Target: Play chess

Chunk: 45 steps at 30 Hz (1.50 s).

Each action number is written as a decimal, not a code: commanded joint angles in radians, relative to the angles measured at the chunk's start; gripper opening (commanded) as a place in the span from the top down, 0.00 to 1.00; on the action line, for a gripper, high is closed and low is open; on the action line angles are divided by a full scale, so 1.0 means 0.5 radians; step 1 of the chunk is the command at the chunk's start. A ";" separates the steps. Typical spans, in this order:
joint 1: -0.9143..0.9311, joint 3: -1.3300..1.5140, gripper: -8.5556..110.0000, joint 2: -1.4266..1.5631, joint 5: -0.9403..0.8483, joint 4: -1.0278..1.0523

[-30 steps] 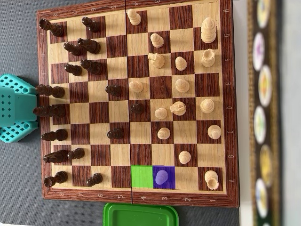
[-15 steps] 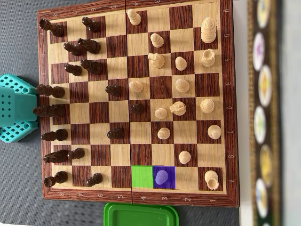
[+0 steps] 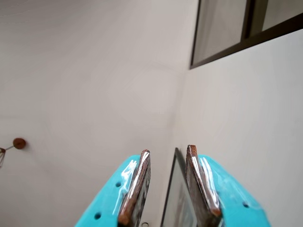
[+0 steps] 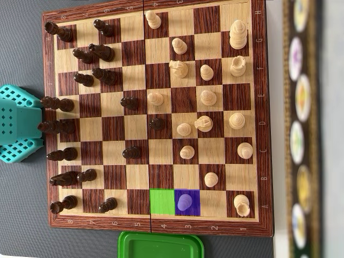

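Observation:
In the overhead view a wooden chessboard (image 4: pixel 156 223) fills the frame, with dark pieces (image 4: pixel 102 51) mostly on the left and light pieces (image 4: pixel 207 97) mostly on the right. Near the bottom edge one square is tinted green (image 4: pixel 162 201). The square to its right is tinted purple, and a pawn (image 4: pixel 185 201) stands on it. The teal arm (image 4: pixel 19 123) sits at the board's left edge. In the wrist view my gripper (image 3: pixel 168 149) points up at a bare wall, away from the board. Its jaws stand apart with nothing between them.
A green plastic lid or tray (image 4: pixel 160 246) lies below the board in the overhead view. A strip with round coloured pictures (image 4: pixel 298 107) runs down the right side. The wrist view shows a dark window frame (image 3: pixel 246 40) and a small brown knob (image 3: pixel 19 143) on the wall.

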 commanded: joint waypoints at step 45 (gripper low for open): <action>0.009 0.040 0.82 -0.037 -0.015 0.537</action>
